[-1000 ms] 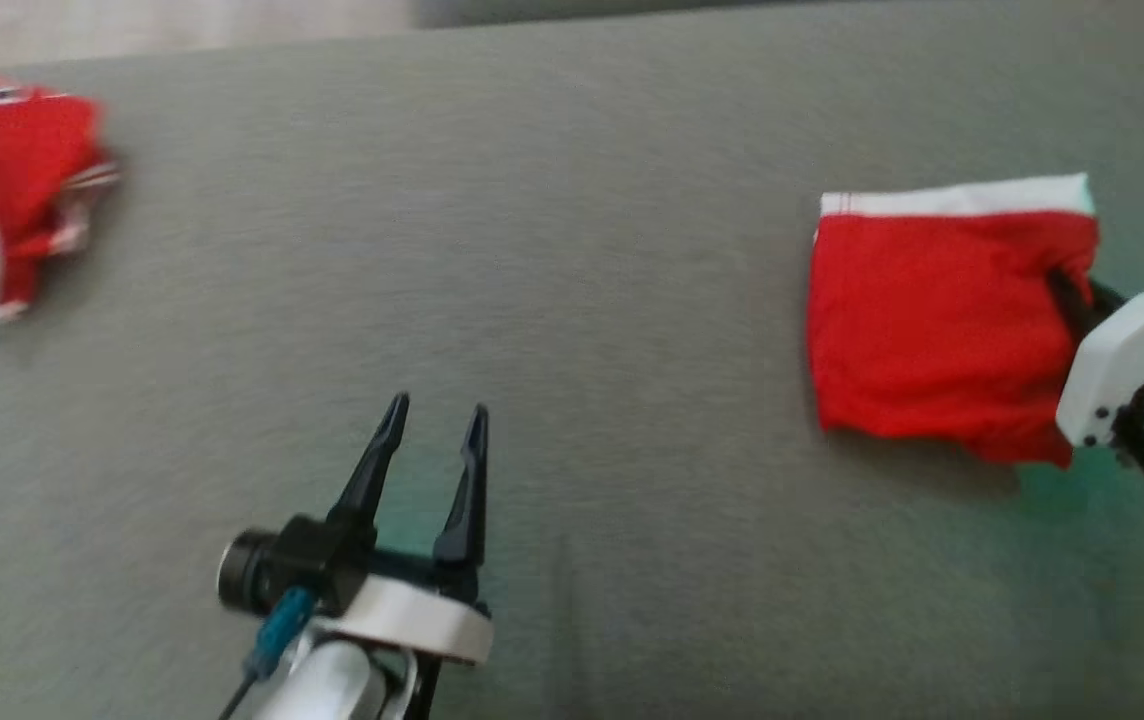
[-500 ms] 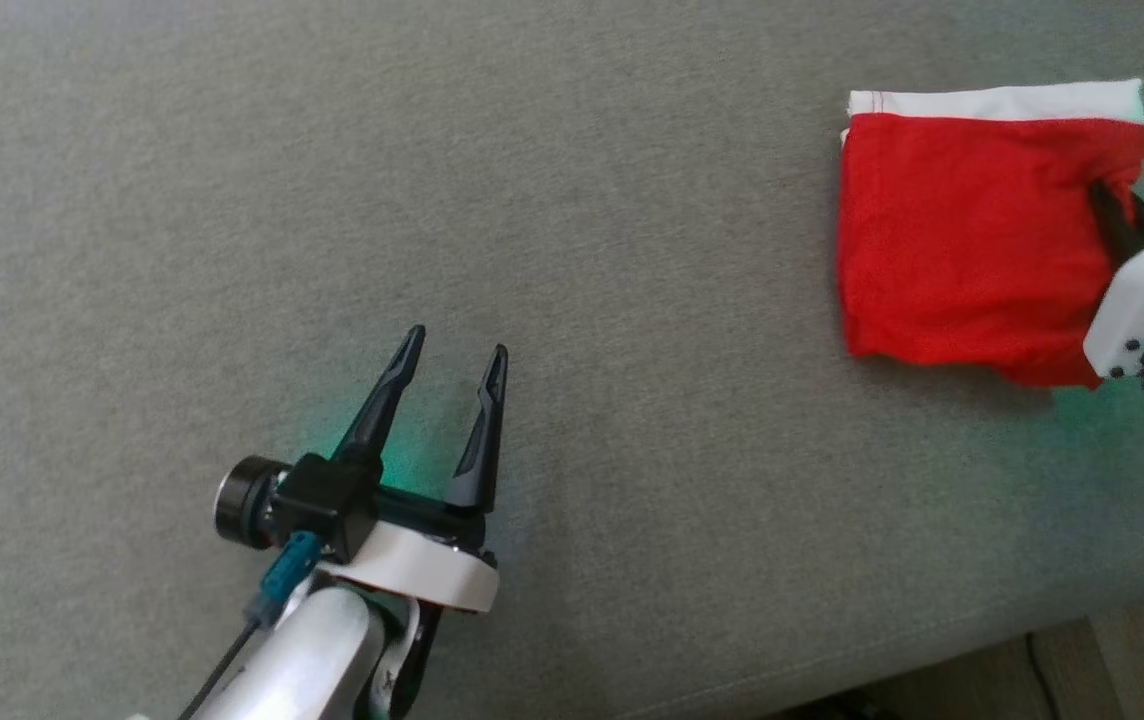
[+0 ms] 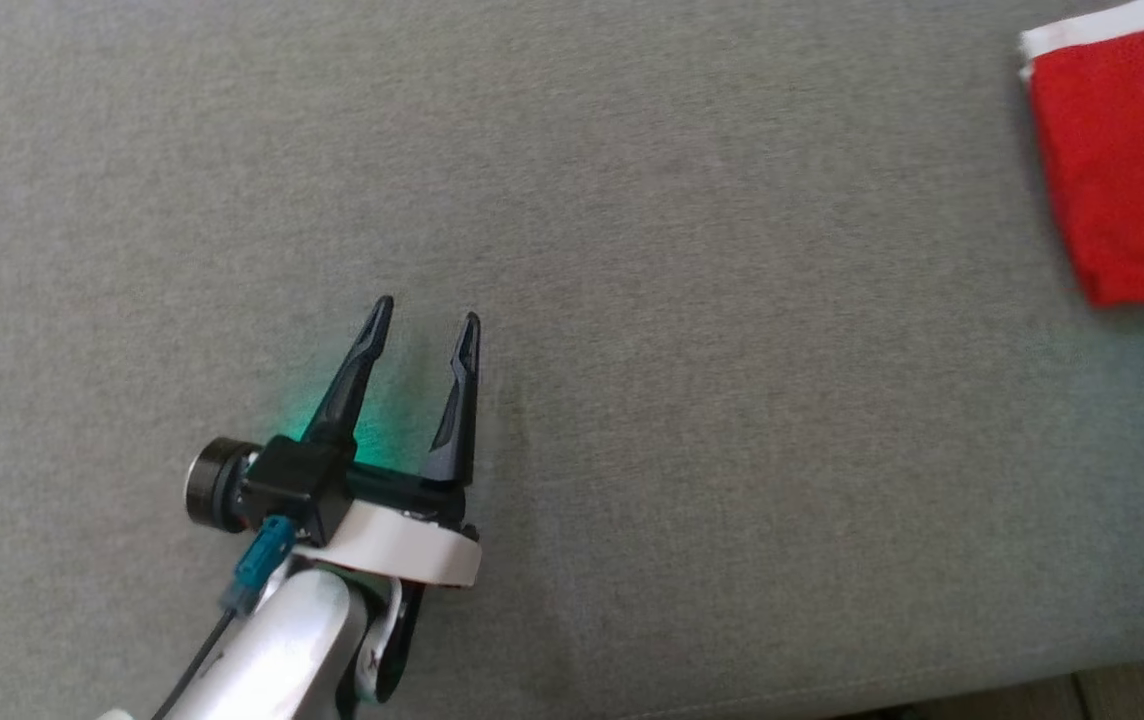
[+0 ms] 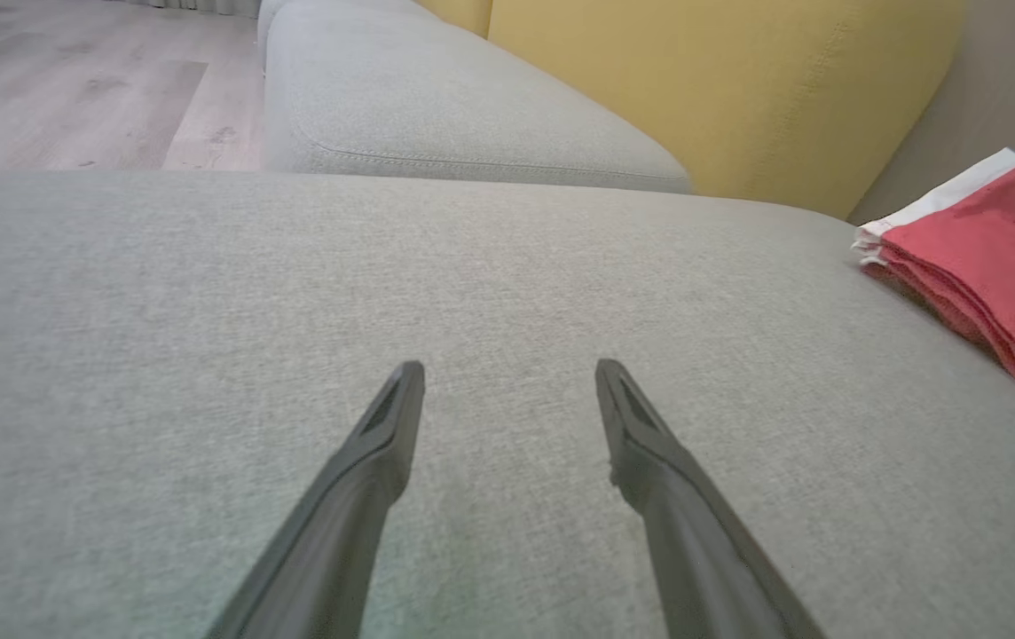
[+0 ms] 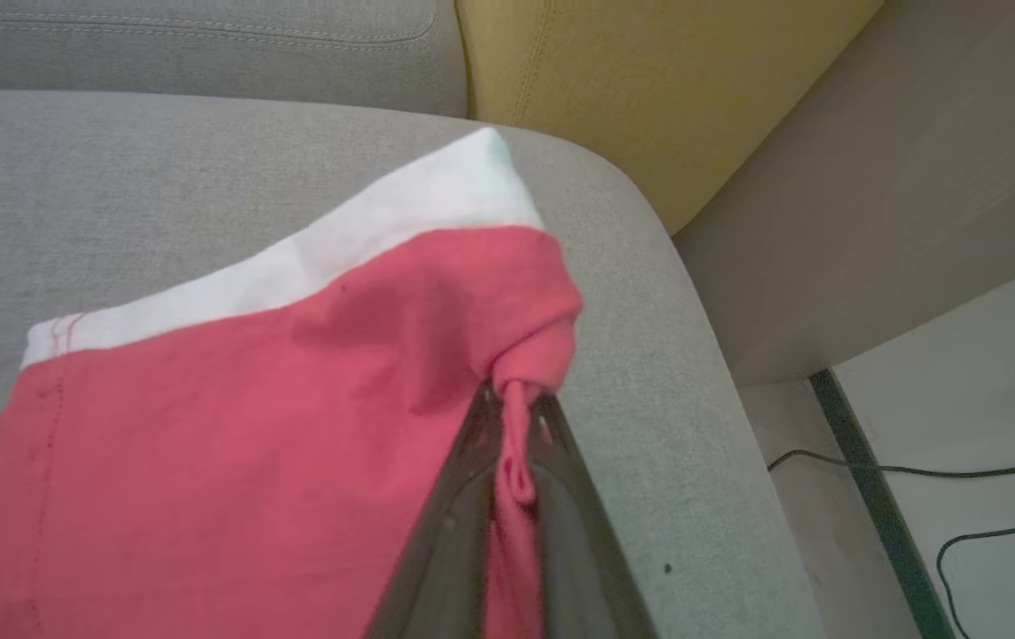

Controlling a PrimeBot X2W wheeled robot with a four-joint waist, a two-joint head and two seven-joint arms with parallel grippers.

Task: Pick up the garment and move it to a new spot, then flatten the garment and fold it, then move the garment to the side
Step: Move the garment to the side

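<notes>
The big grey sofa [image 3: 632, 250] looks shifted in the head view. The camera has turned since a second ago, so the whole picture has slid over. The red garment [image 3: 1122, 160] with the white band now sits at the top right corner of that view, partly cut off. Before, it was further in. I cannot tell if the garment itself has slid on the seat.

In the right wrist view the garment lies folded and flat near the end of the sofa seat, close to the yellow cushion [image 5: 649, 89]. I think this is the last step, moving it to the side, and it looks nearly done.

The right fingers [image 5: 454, 532] are pinched tight on a bunched corner of the garment, as they were before. The left fingers [image 3: 353, 370] are spread wide and hold nothing. They are over bare sofa, well apart from the garment.
</notes>
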